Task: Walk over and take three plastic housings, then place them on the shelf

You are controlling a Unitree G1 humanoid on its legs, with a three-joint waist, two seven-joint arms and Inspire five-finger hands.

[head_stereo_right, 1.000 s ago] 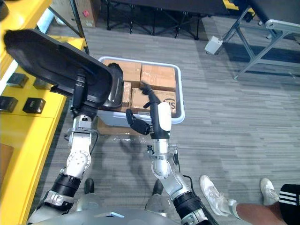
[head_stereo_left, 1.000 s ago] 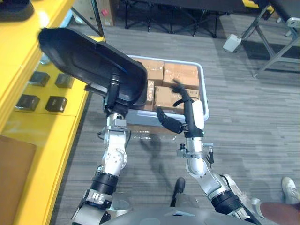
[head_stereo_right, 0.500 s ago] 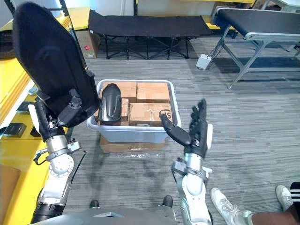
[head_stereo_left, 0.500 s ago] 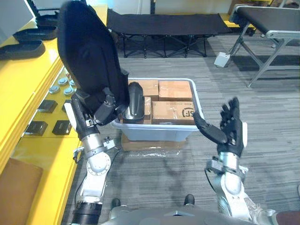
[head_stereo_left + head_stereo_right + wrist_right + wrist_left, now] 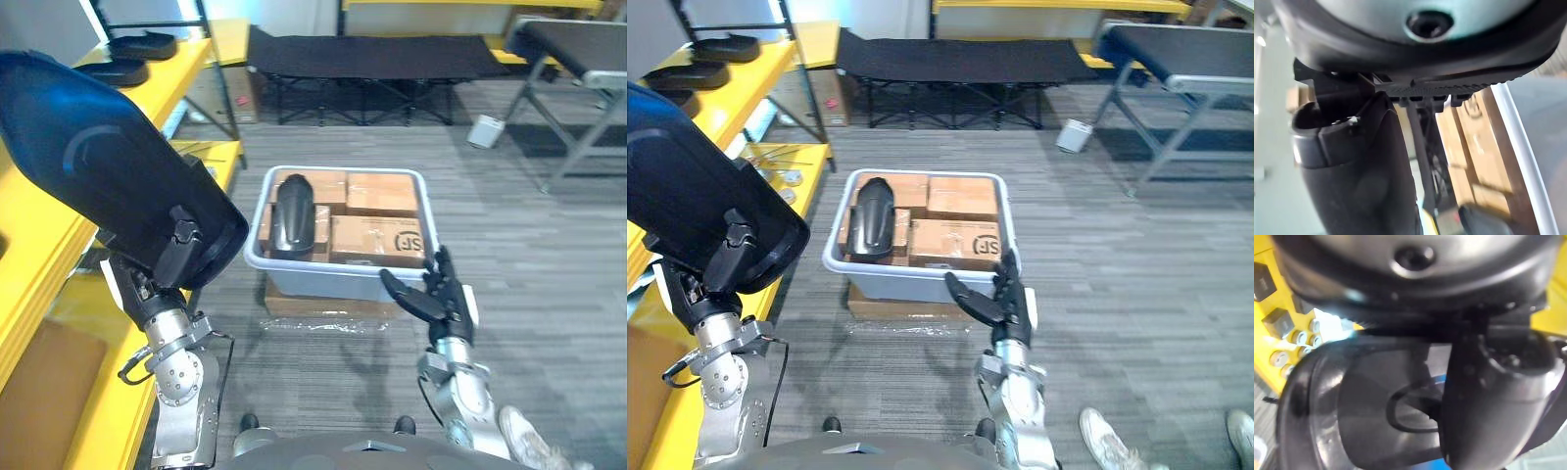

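**A:** Log it, biggest first. Yellow shelf (image 5: 34,255) runs along the robot's left side. Three dark shells (image 5: 142,44) lie on its upper level, apparently housings already delivered.

**B:** Noted. Next, the held housing (image 5: 98,166): large black plastic shell, raised at the robot's left and tilted, broad end over the shelf's edge. Why so high?

**A:** My reading is that it must clear the shelf's lip before it can be laid flat. Left hand (image 5: 162,269) grips the shell's lower rim, fingers and thumb curled round it. The left wrist view shows the thumb across the shell's hollow inside. Gripped by one end, the shell has a long overhang, so it may swing.

**B:** Then the grey bin (image 5: 323,284), on the floor ahead, resting on flat cardboard (image 5: 313,305). Contents?

**A:** Cardboard boxes (image 5: 377,240) packed side by side. One spare housing (image 5: 292,215) lies on top of them at the bin's left side, easy to reach from above.

**B:** Right hand (image 5: 436,299)?

**A:** Released: fingers straight, thumb spread, holding nothing. It sits low, just in front of the bin's near wall. Probably ready for another pick.

**B:** Stage?

**A:** Still the picking step. The shell is not yet set down.
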